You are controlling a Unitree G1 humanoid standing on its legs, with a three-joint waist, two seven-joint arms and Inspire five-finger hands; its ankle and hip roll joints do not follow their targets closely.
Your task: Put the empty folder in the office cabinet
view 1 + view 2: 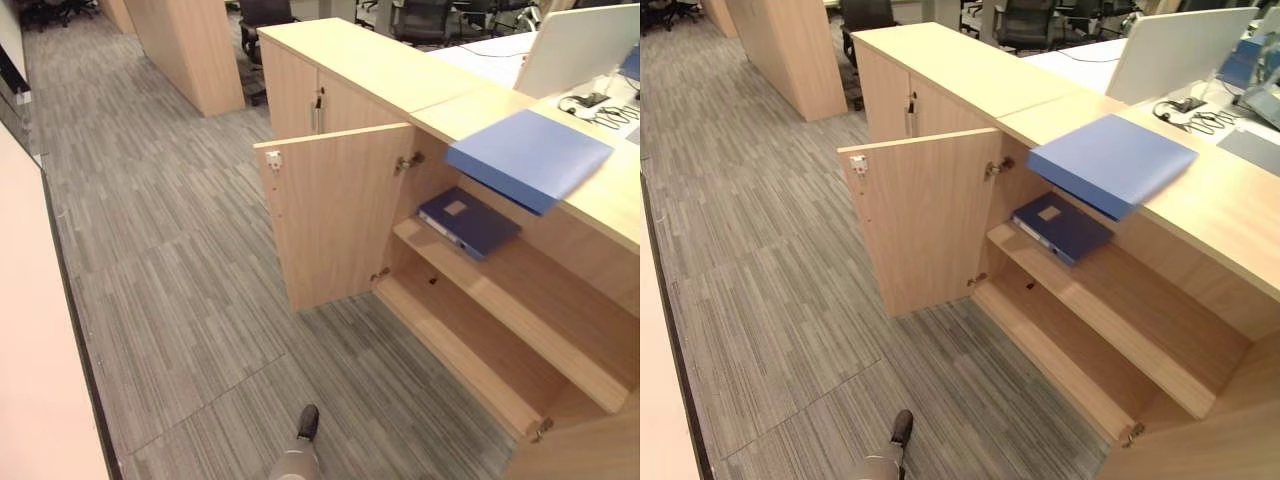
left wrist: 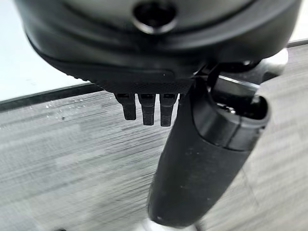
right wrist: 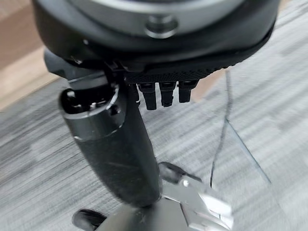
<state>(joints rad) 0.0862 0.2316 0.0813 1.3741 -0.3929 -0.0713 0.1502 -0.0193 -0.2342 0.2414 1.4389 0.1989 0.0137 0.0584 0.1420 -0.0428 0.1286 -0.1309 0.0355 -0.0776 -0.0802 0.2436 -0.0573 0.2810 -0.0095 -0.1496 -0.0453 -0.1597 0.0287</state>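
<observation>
A light blue folder (image 1: 528, 157) lies flat on top of the wooden office cabinet (image 1: 360, 60), one corner jutting past the front edge above the open compartment. The cabinet door (image 1: 335, 215) stands swung wide open. On the upper shelf (image 1: 500, 300) inside lies a dark blue binder (image 1: 468, 222). My left hand (image 2: 154, 53) hangs over the carpet beside a white wall, fingers straight and holding nothing. My right hand (image 3: 159, 43) also hangs above the carpet near the cabinet's wood, fingers relaxed and bare. Both hands are well away from the folder.
Grey striped carpet (image 1: 180, 280) spreads in front of the cabinet. A white wall with a dark baseboard (image 1: 40, 380) runs along the left. A second cabinet section with shut doors (image 1: 300, 95) adjoins behind. Office chairs, a white desk divider and cables stand at the back.
</observation>
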